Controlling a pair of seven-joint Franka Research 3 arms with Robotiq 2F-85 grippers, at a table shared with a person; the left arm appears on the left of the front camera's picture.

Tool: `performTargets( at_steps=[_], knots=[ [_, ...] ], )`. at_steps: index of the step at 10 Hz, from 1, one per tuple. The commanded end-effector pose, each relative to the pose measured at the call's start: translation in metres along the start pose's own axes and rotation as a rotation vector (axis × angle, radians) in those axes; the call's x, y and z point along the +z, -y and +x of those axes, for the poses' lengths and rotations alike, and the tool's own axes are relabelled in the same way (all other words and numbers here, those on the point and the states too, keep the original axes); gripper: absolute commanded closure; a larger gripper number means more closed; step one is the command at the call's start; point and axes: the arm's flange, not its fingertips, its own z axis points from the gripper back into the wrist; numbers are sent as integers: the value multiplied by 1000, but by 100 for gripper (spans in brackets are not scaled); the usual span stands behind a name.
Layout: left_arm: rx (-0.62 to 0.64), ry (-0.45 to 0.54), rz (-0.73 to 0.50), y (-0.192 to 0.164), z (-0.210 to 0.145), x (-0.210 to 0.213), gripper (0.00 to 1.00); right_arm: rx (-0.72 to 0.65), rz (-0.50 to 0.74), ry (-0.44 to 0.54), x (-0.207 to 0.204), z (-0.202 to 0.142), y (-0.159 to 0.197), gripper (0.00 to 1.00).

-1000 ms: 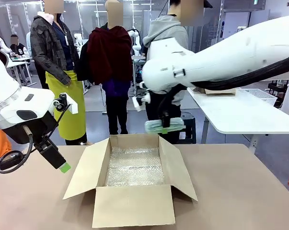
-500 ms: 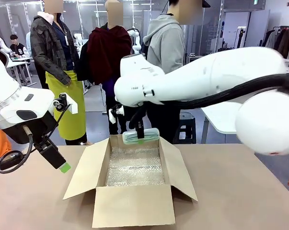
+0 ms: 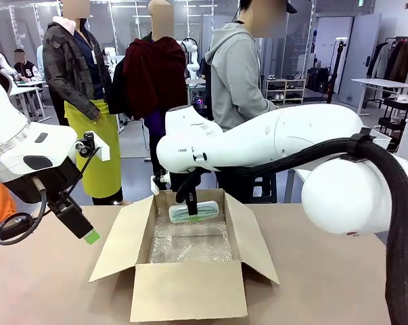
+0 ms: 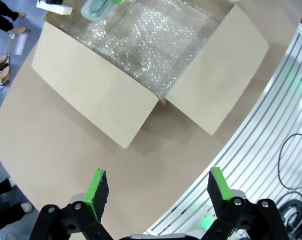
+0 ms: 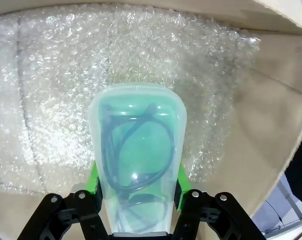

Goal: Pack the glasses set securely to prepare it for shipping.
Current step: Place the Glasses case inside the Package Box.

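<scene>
My right gripper (image 3: 190,207) is shut on the mint green glasses case (image 3: 194,212), holding it level just inside the back of the open cardboard box (image 3: 189,292). The right wrist view shows the translucent case (image 5: 135,150), with dark glasses inside, clamped between the green pads (image 5: 93,181) above the bubble wrap (image 5: 55,75) lining the box floor. My left gripper (image 3: 88,233) hangs open and empty over the table, left of the box. The left wrist view has its fingers (image 4: 98,182) spread wide, with the box (image 4: 90,85) and the case (image 4: 95,7) beyond.
The box's flaps (image 3: 119,237) stand open on all sides, and bubble wrap (image 3: 190,247) covers its floor. A person in a grey hoodie (image 3: 234,74) stands at the far side behind the box. Bare table lies to the box's left and right.
My right arm has swung left and come down with the mint case, from above the box's back right corner into its opening. The left arm has stayed still.
</scene>
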Motion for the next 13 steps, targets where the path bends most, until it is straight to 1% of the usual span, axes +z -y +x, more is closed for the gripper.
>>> performTargets(
  at_steps=[1,3,4,5,6,7,8,10,12,13],
  knots=[
    [-15,13,5,-1,1,1,0,-27,9,2,-1,14,8,59],
    [-15,13,5,-1,1,1,0,-39,21,25,-11,12,10,59],
    [-15,13,5,-1,1,1,0,-41,23,29,-14,11,10,31],
    [-15,13,5,-1,1,1,0,-41,26,30,-16,10,10,27],
    [-15,13,5,-1,1,1,0,-42,28,36,-16,9,10,15],
    [-15,13,5,-1,1,1,0,-42,27,38,-15,8,10,7],
    [-15,13,5,-1,1,1,0,-42,31,41,-15,7,9,0],
    [-15,13,5,-1,1,1,0,-49,18,65,-3,2,5,0],
    [-15,13,5,-1,1,1,0,-34,13,67,2,-4,-4,0],
    [-15,13,5,-1,1,1,0,-24,14,43,-7,0,8,0]
  ],
)
